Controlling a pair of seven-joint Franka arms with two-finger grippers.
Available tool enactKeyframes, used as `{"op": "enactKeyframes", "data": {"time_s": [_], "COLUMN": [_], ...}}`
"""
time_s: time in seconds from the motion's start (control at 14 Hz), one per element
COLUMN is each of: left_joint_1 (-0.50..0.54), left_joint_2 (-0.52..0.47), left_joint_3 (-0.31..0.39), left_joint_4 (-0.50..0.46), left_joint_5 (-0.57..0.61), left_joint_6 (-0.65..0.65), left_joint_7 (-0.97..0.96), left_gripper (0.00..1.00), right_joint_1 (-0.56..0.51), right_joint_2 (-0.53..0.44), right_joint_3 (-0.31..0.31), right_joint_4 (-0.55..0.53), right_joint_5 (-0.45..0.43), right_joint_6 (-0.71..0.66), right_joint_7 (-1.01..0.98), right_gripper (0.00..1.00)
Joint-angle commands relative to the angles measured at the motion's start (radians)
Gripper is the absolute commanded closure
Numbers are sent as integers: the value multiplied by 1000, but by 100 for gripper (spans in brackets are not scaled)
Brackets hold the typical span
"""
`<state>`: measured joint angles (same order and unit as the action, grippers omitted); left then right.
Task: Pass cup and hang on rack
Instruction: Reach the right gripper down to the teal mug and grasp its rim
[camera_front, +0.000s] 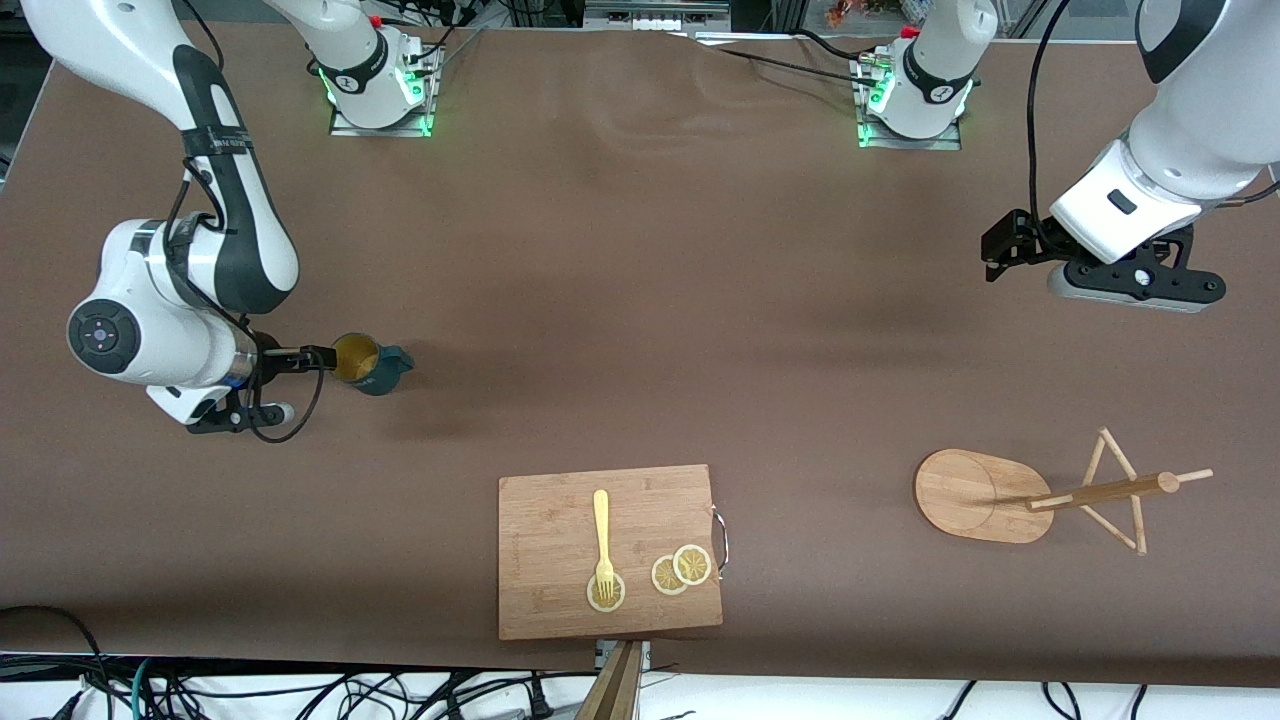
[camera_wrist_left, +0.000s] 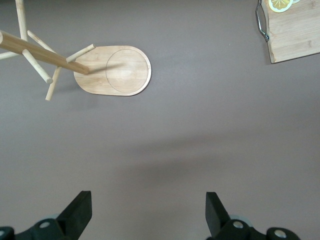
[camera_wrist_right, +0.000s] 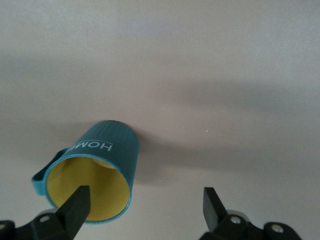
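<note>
Upright teal cup (camera_front: 372, 364), standing rack (camera_front: 1040, 494)

Brown table (camera_front: 640, 300), cup (camera_front: 372, 364), cutting board (camera_front: 560, 520), rack (camera_front: 985, 495) (seemingly upright)

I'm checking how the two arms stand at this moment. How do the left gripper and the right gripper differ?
The right gripper is low at the cup, one finger over its rim; the left gripper hangs over bare table with nothing between its fingers. The right wrist view shows the cup at lower left; the left one takes in the rack and a corner of the cutting board. Both grippers are open and hold nothing.
</note>
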<state>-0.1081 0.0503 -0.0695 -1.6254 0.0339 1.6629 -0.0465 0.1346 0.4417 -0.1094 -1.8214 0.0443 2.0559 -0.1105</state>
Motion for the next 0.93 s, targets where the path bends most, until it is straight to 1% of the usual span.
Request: {"op": "enactKeyframes", "data": {"time_s": [0.0, 0.43, 0.5, 0.57, 0.65, 0.79, 0.86], "left_joint_1": [7, 7, 7, 7, 8, 8, 8], "left_joint_2": [14, 16, 16, 16, 16, 14, 16], "left_joint_3": [-3, -3, -3, -3, -3, -1, -1], "left_joint_4": [30, 30, 30, 30, 30, 30, 30], "left_joint_5": [-19, -19, -19, -19, -19, -19, -19], "left_joint_6": [-14, -14, -14, -14, -14, -14, -14], "left_joint_7": [27, 27, 27, 28, 28, 28, 30], "left_gripper": [0, 0, 0, 0, 0, 0, 0], "right_joint_1": [-4, -4, -4, -4, -4, 0, 2], "right_joint_2": [-25, -25, -21, -14, -11, -11, -9], "right_joint_3": [2, 2, 2, 2, 2, 2, 2], "right_joint_4": [-71, -110, -113, -111, -111, -111, -111], "right_joint_5": [19, 28, 51, 64, 66, 66, 66], "right_joint_6": [50, 76, 81, 81, 81, 79, 78], "right_joint_7": [3, 3, 2, 0, 0, 0, 0], "right_gripper": [0, 0, 1, 5, 19, 50, 64]}}
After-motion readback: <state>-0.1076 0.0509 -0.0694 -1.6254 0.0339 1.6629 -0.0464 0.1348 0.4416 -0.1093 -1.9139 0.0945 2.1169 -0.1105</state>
